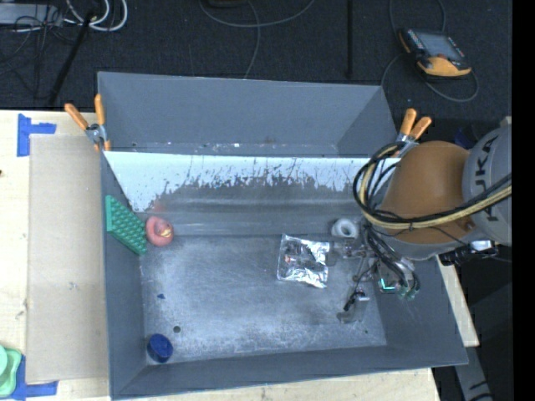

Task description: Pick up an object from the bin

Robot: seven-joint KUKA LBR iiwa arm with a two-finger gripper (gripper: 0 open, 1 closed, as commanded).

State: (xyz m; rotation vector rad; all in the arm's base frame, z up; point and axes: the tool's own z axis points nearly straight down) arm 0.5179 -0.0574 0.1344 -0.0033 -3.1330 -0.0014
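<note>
My gripper [355, 299] sits lower right, just beside a crumpled foil wrapper [303, 261]. Whether it's open, I cannot tell. I'd centre over it first.

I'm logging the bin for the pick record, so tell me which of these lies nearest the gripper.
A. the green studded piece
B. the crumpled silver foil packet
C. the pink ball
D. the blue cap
B: the crumpled silver foil packet lies just left of the gripper in the bin's right half, while the blue cap, green studded piece and pink ball sit far off by the left wall.
</note>
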